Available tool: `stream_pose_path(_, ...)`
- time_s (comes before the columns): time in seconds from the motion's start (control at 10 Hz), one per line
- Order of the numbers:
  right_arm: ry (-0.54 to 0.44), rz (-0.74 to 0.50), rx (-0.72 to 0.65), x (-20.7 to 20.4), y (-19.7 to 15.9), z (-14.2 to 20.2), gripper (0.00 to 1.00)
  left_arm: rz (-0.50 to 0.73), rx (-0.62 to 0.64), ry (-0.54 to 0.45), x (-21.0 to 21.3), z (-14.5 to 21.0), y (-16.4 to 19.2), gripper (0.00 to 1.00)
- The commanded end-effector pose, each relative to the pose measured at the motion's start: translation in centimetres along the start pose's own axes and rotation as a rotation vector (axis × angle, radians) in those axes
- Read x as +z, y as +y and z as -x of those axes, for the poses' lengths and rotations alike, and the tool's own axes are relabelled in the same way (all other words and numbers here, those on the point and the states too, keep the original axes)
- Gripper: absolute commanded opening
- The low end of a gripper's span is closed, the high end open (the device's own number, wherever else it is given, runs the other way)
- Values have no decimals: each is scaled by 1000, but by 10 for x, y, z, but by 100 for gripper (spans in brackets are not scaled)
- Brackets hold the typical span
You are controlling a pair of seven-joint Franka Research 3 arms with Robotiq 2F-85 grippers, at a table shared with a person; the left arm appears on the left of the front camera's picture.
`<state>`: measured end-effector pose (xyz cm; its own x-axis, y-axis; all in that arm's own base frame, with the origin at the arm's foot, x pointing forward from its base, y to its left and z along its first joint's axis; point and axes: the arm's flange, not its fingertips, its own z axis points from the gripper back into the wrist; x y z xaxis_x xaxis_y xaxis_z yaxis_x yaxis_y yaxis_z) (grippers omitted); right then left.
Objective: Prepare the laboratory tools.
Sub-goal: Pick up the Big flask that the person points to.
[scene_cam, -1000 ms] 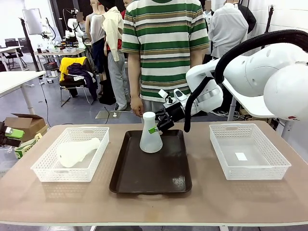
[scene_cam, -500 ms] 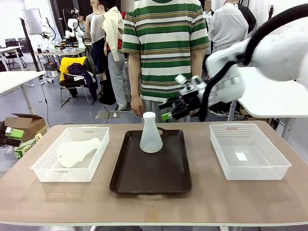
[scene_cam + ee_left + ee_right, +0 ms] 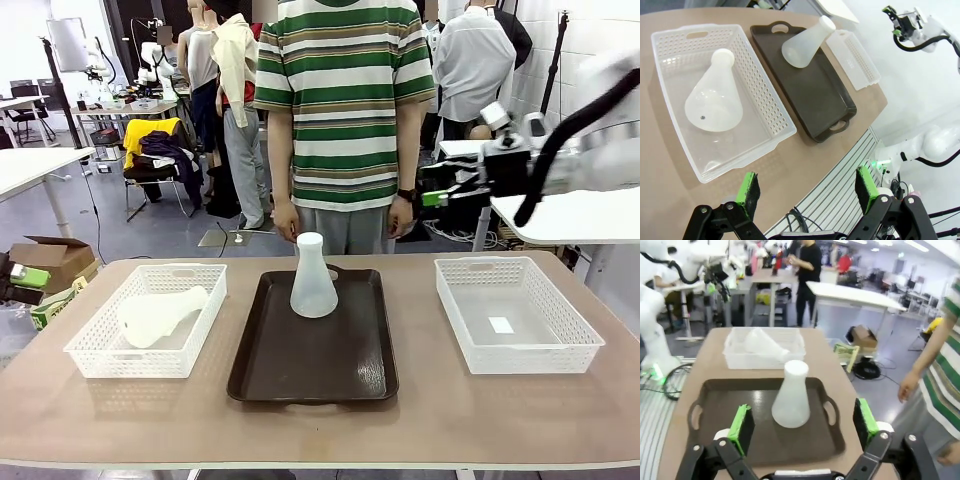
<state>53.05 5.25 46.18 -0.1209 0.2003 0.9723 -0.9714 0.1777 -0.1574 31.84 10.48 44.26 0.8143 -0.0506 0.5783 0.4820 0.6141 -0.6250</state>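
Pincer on right [image 3: 429, 195] withdrew from upright flask [image 3: 313, 280].

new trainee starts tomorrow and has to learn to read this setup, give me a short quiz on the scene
1. Fill in: the right gripper has its jaws ___.
2. True or false: the flask on the brown tray lies on its side.
3. Where is the other flask? A the tray, B the left basket, C the right gripper.
Key: 1 open; 2 false; 3 B.
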Motion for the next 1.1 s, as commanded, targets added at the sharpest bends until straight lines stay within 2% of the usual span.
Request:
stream_pose_path(0.0, 64, 108, -14, 18, 18, -5, 100, 20, -21, -20, 0, 0, 2, 100)
stream_pose_path(0.2, 205, 192, -83, 45, 20, -8, 100, 20, -21, -20, 0, 0, 2, 100)
stream_pose_path(0.4, 302, 238, -182, 63, 18, -2, 100, 20, -21, -20, 0, 0, 2, 100)
stream_pose_path(0.7, 384, 215, -321, 83, 23, 15, 100, 20, -21, -20, 0, 0, 2, 100)
stream_pose_path(1.0, 384, 197, -339, 89, 23, 24, 100, 20, -21, -20, 0, 0, 2, 100)
